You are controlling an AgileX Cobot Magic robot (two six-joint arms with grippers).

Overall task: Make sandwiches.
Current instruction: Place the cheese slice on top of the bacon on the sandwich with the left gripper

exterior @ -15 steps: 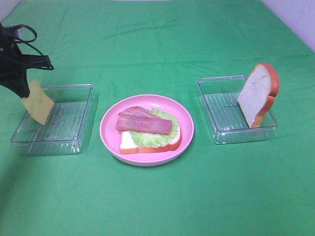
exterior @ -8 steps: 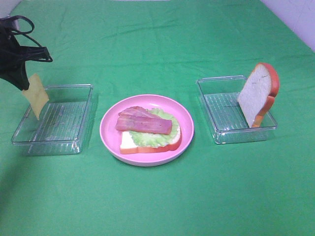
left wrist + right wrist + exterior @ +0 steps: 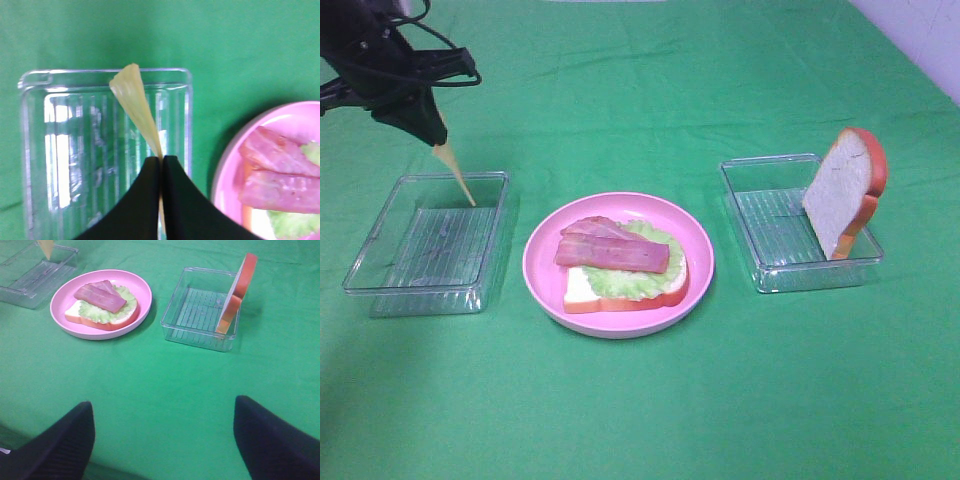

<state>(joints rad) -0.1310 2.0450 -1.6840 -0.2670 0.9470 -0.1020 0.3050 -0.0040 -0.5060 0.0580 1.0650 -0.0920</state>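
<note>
A pink plate (image 3: 545,240) in the middle holds a bread slice (image 3: 582,290) with lettuce (image 3: 640,280) and bacon strips (image 3: 612,253) on top. My left gripper (image 3: 432,140) is shut on a yellow cheese square (image 3: 454,174), seen edge-on, and holds it above the far edge of the left clear tray (image 3: 430,243). In the left wrist view the jaws pinch the cheese (image 3: 136,109) over the tray (image 3: 75,150). A second bread slice (image 3: 844,192) leans upright in the right clear tray (image 3: 798,225). My right gripper (image 3: 162,440) is open, high above the cloth near the front.
Green cloth (image 3: 650,400) covers the whole table. The plate also shows in the right wrist view (image 3: 145,290), with the right tray (image 3: 200,315) beside it. A pale wall strip is at the far right corner.
My left gripper has risen and moved right and away with the cheese, which has turned from face-on to edge-on. The right arm, plate and bread have not moved.
</note>
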